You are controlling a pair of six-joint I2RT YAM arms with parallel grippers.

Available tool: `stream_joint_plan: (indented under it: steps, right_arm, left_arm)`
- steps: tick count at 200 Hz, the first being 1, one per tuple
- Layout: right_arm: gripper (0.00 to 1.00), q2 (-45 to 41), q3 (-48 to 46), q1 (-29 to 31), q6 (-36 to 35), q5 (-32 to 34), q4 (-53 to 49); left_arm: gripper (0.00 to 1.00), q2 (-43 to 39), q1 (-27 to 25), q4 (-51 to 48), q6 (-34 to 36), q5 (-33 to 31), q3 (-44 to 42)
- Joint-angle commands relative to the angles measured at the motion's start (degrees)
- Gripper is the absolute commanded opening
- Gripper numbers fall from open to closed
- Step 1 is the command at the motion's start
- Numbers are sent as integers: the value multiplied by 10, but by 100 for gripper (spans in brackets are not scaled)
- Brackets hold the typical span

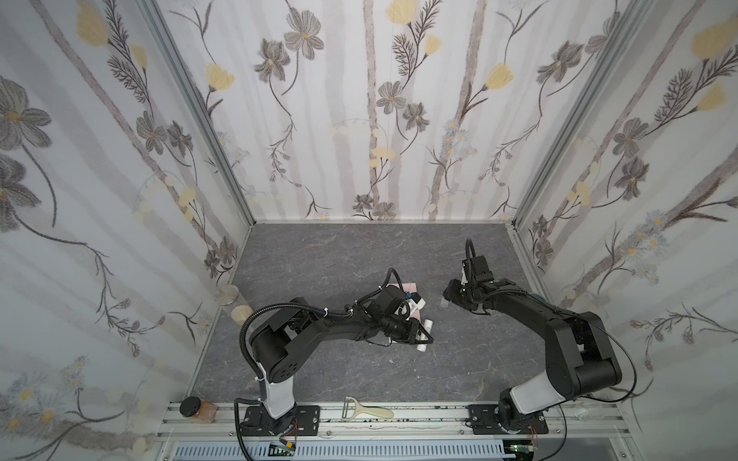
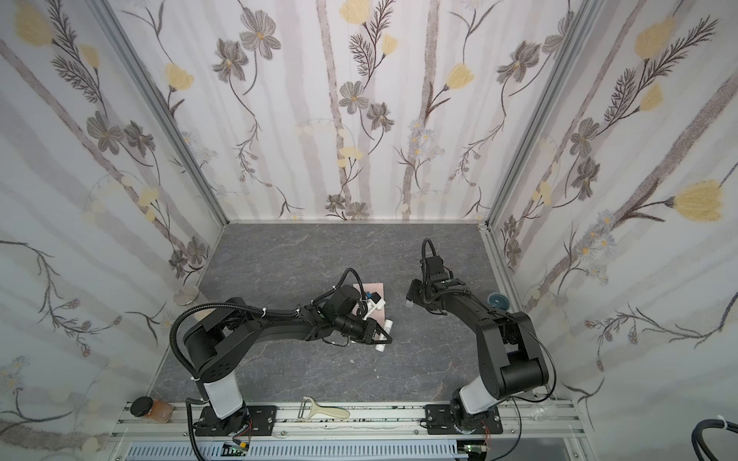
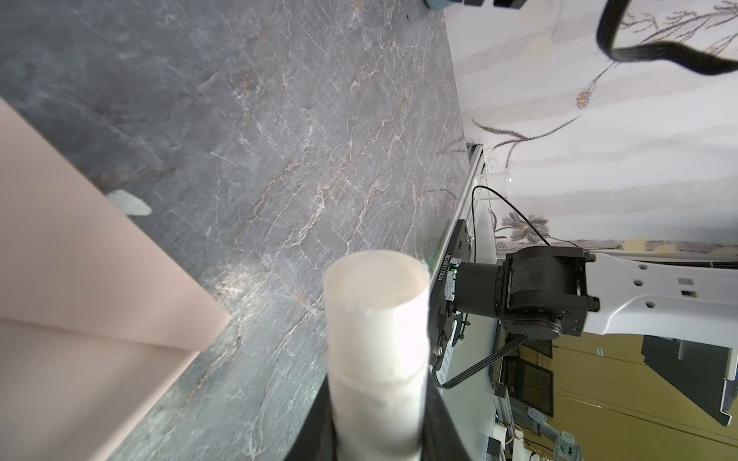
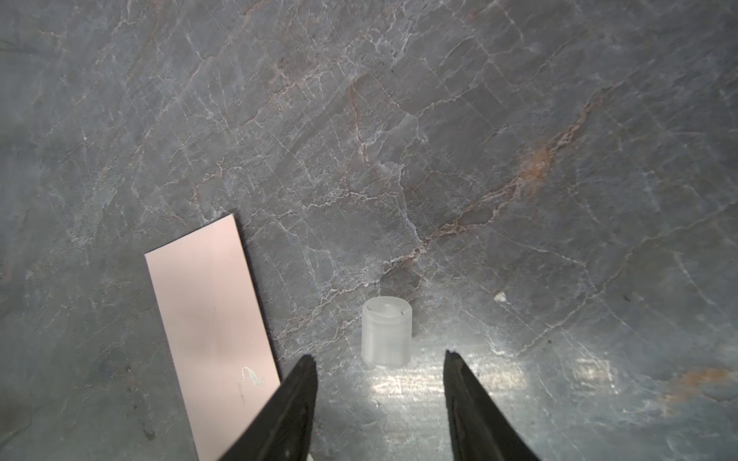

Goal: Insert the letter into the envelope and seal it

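Two grippers, and we see the left gripper (image 3: 377, 379) clamped on a white cylindrical glue-stick tube (image 3: 375, 319) just beside the pale salmon-pink paper envelope (image 4: 215, 331) lying on the grey marbled tabletop (image 4: 439, 159), while the right gripper (image 4: 380, 355) hangs with jaws apart, a small translucent round cap (image 4: 386, 331) standing upright just beyond them.

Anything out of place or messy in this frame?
A small whitish scrap lies on the table beside the envelope, and a shiny smear, possibly glue, marks the envelope's face. The glue stick in the left gripper is uncapped; a translucent cap stands apart, before the open right gripper.
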Motion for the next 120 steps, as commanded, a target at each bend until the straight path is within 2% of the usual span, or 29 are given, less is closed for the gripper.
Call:
stream_joint_plan:
  steps: [1, 76, 120]
  right_arm:
    - [53, 20, 15, 8, -6, 20, -7]
    - [51, 75, 46, 17, -2, 46, -25]
    - [45, 97, 61, 18, -2, 51, -28]
  left_arm:
    - [0, -2, 9, 10, 18, 13, -3]
    - [0, -4, 16, 29, 18, 14, -15]
    - [0, 0, 16, 35, 18, 15, -15]
